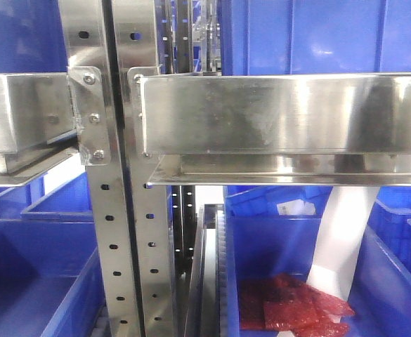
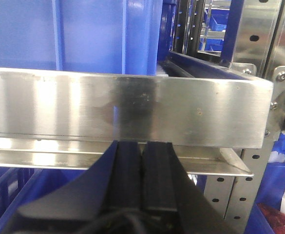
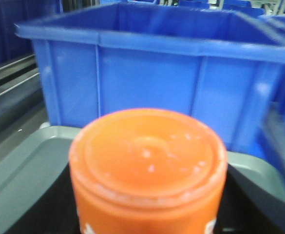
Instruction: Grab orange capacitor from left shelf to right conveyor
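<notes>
Orange capacitor (image 3: pixel 148 170) fills the lower middle of the right wrist view, very close to the lens and upright, with its round top cap turned toward the camera. Behind it lies a grey tray (image 3: pixel 20 170), and behind that stands a blue bin (image 3: pixel 147 73). Dark shapes (image 3: pixel 45 209) sit low on both sides of the can. They may be the fingers of the right pincer (image 3: pixel 147 222), but the picture is blurred there, so I cannot tell if it is spread or is pinching the capacitor.

The left pincer (image 2: pixel 142 168) is pressed together with nothing between its black fingers. It points at a steel shelf rail (image 2: pixel 132 107) just in front of it.

About handling, I judge the capacitor to be a stiff, hard cylinder, probably rather light for how big it looks. Its sleeve looks smooth, so it is likely a little slippery (the cap has a raised rim and some pale specks, but these give no real hold). The best place to take hold is the straight side wall, about the middle of its height, with the fingers on opposite sides. It should stay upright when it is set down, because a round body like this rolls easily once it tips over.
</notes>
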Controlling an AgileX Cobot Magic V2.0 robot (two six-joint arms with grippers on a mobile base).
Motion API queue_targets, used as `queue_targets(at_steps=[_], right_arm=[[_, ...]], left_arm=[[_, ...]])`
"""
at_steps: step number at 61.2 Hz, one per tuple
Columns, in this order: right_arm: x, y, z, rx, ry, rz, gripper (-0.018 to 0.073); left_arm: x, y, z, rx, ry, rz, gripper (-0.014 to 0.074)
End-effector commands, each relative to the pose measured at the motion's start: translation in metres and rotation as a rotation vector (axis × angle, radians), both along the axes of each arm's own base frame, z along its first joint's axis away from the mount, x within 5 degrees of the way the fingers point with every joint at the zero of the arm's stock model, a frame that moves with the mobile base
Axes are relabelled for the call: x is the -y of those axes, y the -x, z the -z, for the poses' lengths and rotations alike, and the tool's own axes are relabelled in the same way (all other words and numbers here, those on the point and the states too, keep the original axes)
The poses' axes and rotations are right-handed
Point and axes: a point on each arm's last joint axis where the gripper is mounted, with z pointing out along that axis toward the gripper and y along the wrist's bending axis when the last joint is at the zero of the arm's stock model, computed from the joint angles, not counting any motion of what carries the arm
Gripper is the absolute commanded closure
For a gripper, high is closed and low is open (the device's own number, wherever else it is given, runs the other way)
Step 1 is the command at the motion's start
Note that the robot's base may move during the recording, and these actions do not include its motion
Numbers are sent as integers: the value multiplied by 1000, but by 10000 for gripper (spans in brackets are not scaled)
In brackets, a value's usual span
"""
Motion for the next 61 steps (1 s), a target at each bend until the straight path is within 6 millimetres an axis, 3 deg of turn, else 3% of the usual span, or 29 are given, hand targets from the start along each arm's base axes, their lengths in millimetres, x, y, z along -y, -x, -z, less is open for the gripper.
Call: queue_targets(at_steps=[1, 10, 18, 27, 36, 44, 61], right_arm=[[2, 34, -29, 117, -5, -7, 446], [5, 79, -22, 152, -10, -20, 446], [11, 116, -3, 131, -8, -14, 446], [16, 148, 10, 116, -8, -4, 446], [21, 178, 11, 167, -16, 2, 446], [23, 192, 10, 216, -23, 3, 446], [23, 193, 10, 216, -23, 3, 446]], left_arm=[[-1, 2, -10, 102, 14, -7, 723], [-1, 2, -10, 102, 14, -7, 723], [-1, 2, -10, 102, 14, -7, 723], [-1, 2, -10, 102, 14, -7, 723], [-1, 2, -10, 102, 14, -7, 723], [-1, 2, -10, 102, 14, -7, 723], [-1, 2, -10, 102, 14, -7, 723]])
